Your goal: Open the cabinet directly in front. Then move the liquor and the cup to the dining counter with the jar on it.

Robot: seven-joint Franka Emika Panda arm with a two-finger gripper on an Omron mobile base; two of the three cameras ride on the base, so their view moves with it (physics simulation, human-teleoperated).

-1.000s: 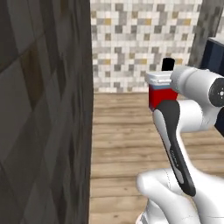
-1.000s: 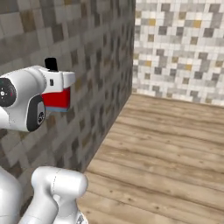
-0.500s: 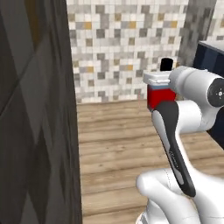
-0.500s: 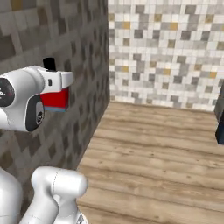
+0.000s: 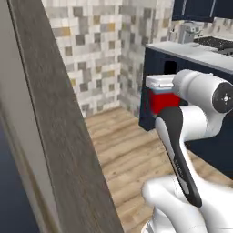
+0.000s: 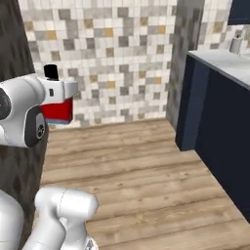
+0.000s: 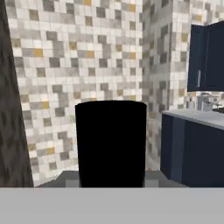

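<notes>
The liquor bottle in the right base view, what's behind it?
Behind the liquor is a wall of small beige, grey and white mosaic tiles, with wooden plank floor at its foot. The tiles directly behind the bottle and the arm are covered.

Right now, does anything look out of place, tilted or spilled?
Nothing stands out. The liquor is upright at the gripper, black cap on top, with no spill on the wood floor. The navy counter looks intact.

Base views flank arm, share tiled wall; hand view close, forward.
</notes>
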